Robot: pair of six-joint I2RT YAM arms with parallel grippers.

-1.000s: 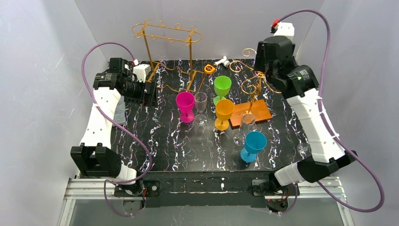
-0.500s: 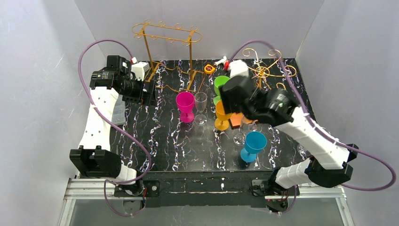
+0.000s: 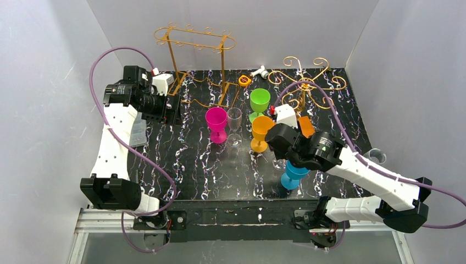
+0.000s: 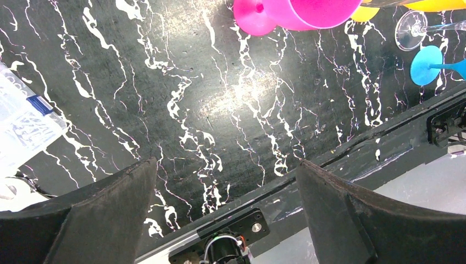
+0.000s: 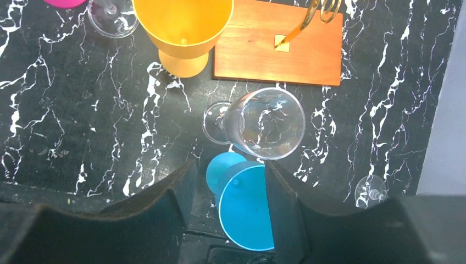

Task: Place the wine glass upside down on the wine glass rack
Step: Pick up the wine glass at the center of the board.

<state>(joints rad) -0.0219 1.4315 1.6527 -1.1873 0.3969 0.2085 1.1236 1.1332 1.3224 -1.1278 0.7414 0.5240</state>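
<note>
From the overhead view I have the right gripper (image 3: pixel 286 149) high over the front right of the table (image 3: pixel 220 170), just behind the blue wine glass (image 3: pixel 290 179), which stands upright with only its lower bowl, stem and foot showing under the arm; on the right wrist camera the fingers (image 5: pixel 165 209) are spread to either side of the blue bowl, a dark gap showing on one side and the other finger at its edge, and I cannot tell whether that one touches; a clear glass (image 5: pixel 266 124) stands just beyond the blue one, near a wooden base (image 5: pixel 280 44); the gold wine glass rack (image 3: pixel 195 39) stands at the back left, well apart from the blue glass; the left gripper (image 4: pixel 225 165) hangs near the back left with its fingers wide apart, only bare marbled table between them.
</note>
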